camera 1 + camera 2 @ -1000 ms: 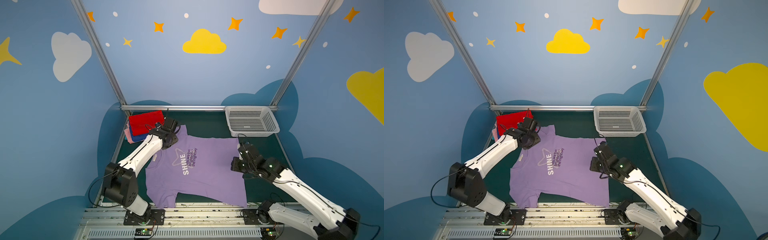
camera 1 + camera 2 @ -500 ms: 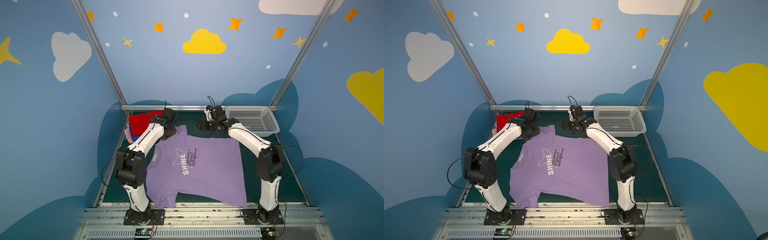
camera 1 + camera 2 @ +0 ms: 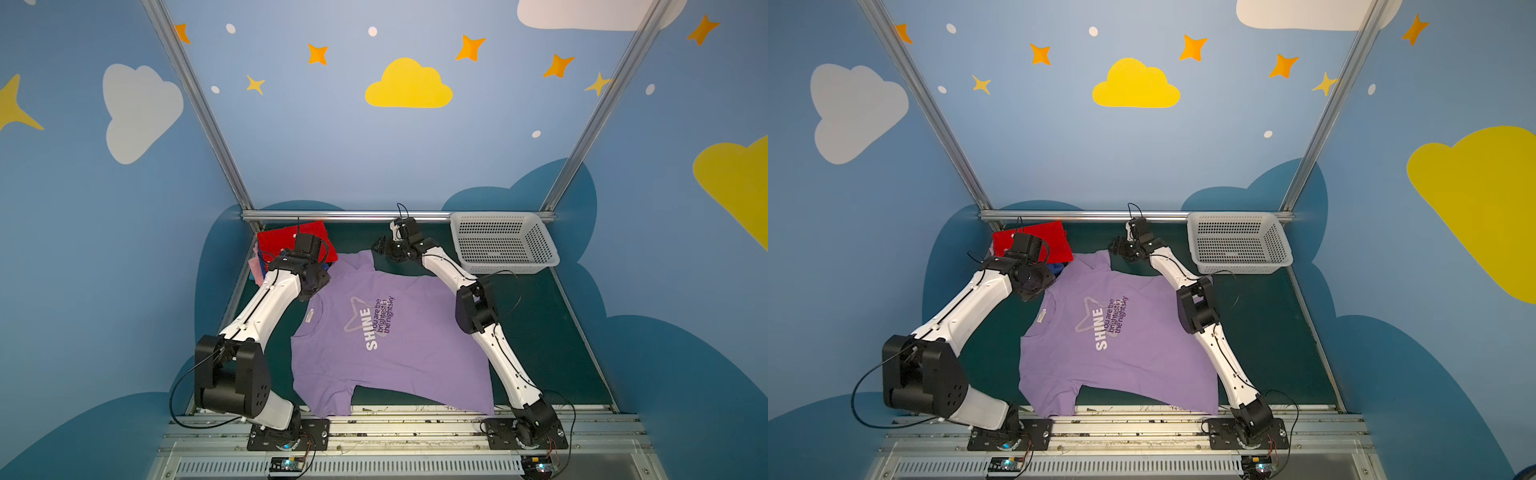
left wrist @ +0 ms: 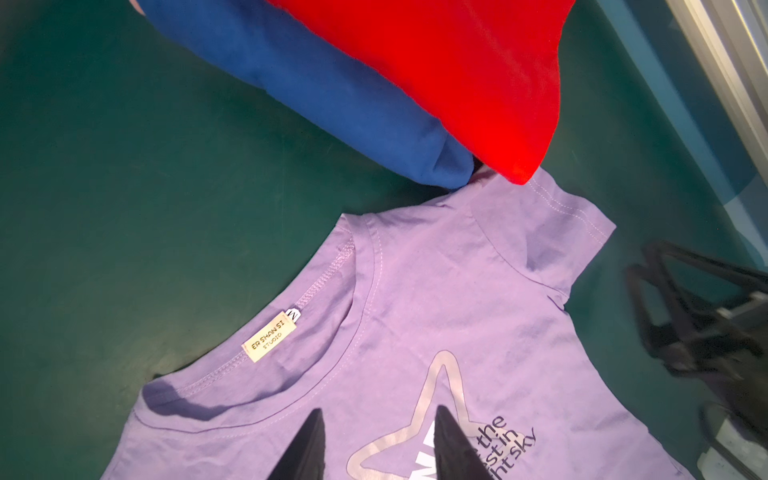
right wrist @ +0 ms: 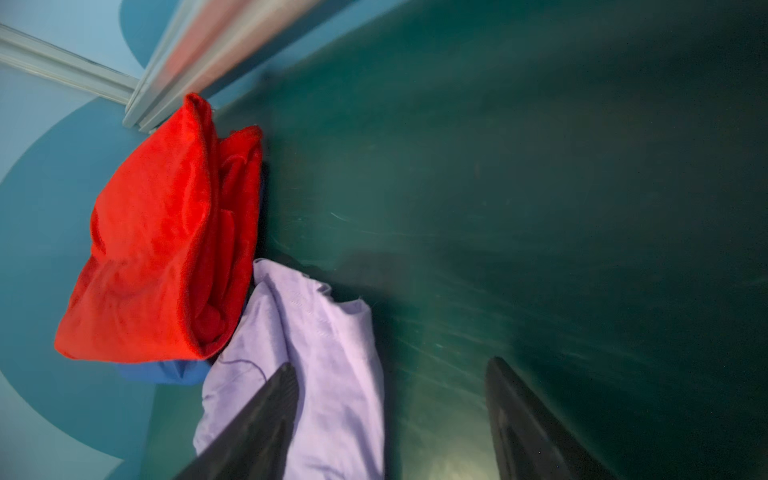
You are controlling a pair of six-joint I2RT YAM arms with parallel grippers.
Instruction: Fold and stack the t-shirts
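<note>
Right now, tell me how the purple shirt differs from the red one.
The purple shirt lies spread open; the red shirt is folded. Purple rests on the table; red tops the blue shirt in the far corner. Purple shows a SHINE print; red looks plain. Both are soft cloth.

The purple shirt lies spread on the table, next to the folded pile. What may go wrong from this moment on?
1. The lavender shirt has its far sleeve against the pile, and the corner of the red shirt seems to overlap it. The open right gripper stands at this sleeve. Pulling it may drag the red shirt and the blue shirt askew.
2. The open left gripper hovers near the collar. A shallow pinch may lift only the top layer.
</note>
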